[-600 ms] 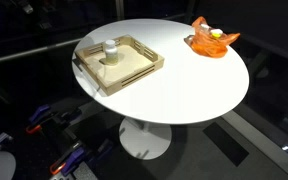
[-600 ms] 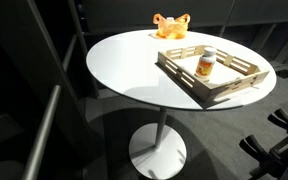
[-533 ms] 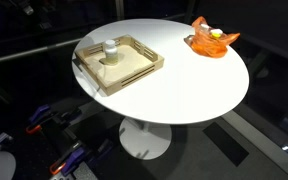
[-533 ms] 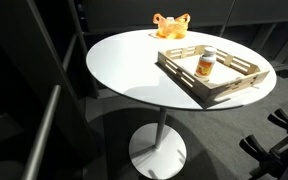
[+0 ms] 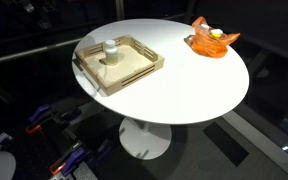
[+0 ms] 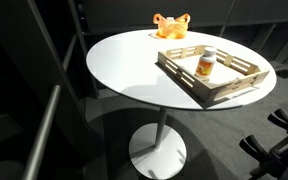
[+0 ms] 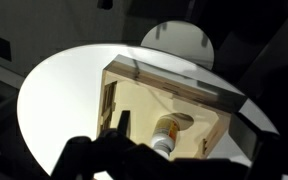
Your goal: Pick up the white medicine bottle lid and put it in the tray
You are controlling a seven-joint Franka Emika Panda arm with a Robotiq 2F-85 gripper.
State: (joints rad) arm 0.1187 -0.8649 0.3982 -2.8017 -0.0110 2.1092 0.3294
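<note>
The tray [image 5: 144, 62] of light tan wood stands on the round white table, and shows in both exterior views [image 6: 234, 82]. A small medicine bottle [image 5: 110, 50] with an orange label [image 6: 206, 64] stands upright inside it. Its top end is white [image 7: 161, 144]; this looks like the white medicine bottle lid, sitting on the bottle. No loose lid shows on the table or tray. My gripper [image 7: 181, 132] appears in the wrist view, as dark fingers at the lower edge, and faintly in exterior view 1, near the top left corner. It is high above the tray, open and empty.
An orange crinkled plastic bag [image 5: 213, 40] with yellow contents stands at the table's far edge [image 6: 171, 26]. The white tabletop [image 5: 184, 85] is round on a single pedestal. Dark floor, a railing and clamps surround the table.
</note>
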